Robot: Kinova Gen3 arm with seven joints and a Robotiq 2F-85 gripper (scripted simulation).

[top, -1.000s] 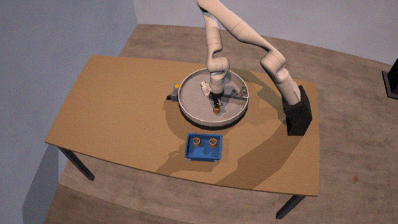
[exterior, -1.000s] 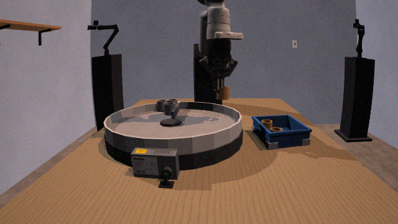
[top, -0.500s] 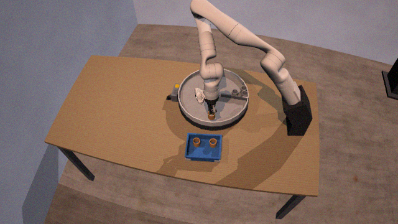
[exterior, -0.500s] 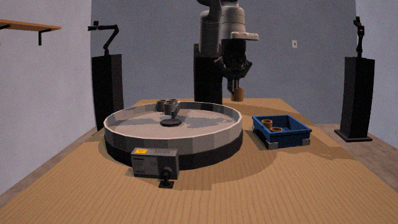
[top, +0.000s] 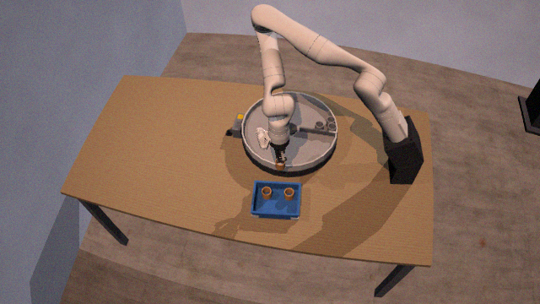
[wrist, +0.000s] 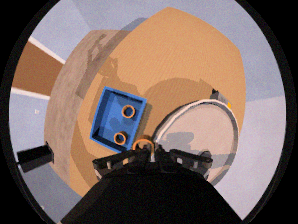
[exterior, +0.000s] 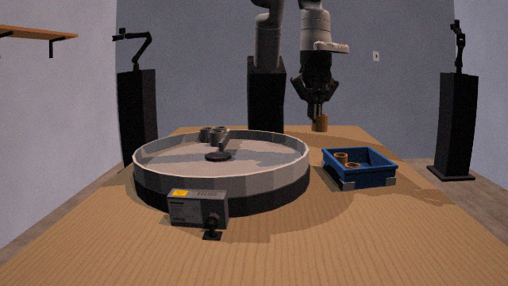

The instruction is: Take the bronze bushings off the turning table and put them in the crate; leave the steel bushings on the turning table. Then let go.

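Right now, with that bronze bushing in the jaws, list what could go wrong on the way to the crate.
1. The gripper pinches only one wall of the bronze bushing, so it could slip out short of the blue crate.
2. Two bronze bushings already stand in the crate; a release above one may knock it over or bounce out.
3. The steel bushings look well clear.
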